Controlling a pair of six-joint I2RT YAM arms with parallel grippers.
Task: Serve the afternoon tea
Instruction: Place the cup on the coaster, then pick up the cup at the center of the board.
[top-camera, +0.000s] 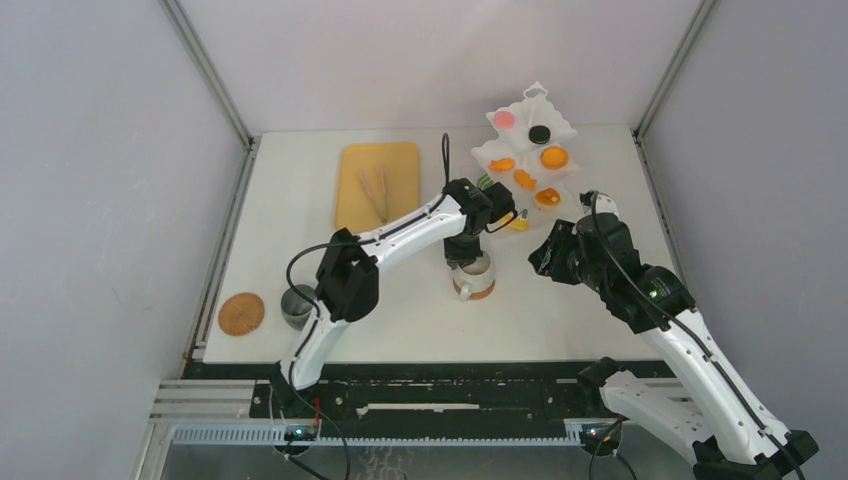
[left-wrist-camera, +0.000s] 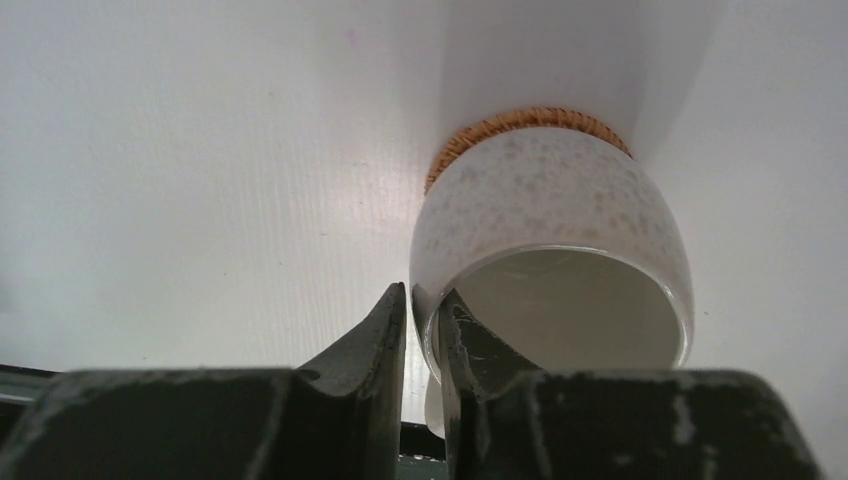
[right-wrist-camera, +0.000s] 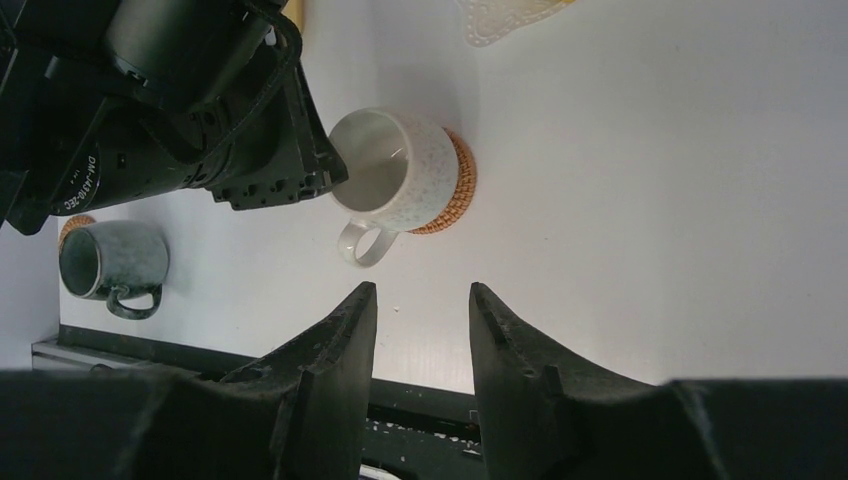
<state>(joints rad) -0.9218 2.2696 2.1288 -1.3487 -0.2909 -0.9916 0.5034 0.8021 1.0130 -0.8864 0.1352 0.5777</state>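
A speckled white mug (top-camera: 472, 272) (left-wrist-camera: 550, 210) (right-wrist-camera: 400, 165) stands on a cork coaster (top-camera: 480, 292) (left-wrist-camera: 525, 125) mid-table. My left gripper (top-camera: 465, 250) (left-wrist-camera: 422, 295) straddles its rim, one finger inside and one outside, with a thin gap showing beside the wall; it is slightly open. My right gripper (top-camera: 545, 260) (right-wrist-camera: 420, 290) hovers open and empty to the right of the mug. A grey mug (top-camera: 297, 303) (right-wrist-camera: 110, 260) stands at the front left beside a second cork coaster (top-camera: 241, 313). Pastries sit on a white tiered stand (top-camera: 522, 100): a pink round (top-camera: 504, 119), a black round (top-camera: 540, 134) and an orange tart (top-camera: 554, 157).
A tan wooden board (top-camera: 395, 165) with thin pink tongs (top-camera: 375, 190) lies at the back left. A yellow wedge (top-camera: 517, 224) lies on the table by the stand's foot. The left arm (top-camera: 400, 235) stretches diagonally across the middle.
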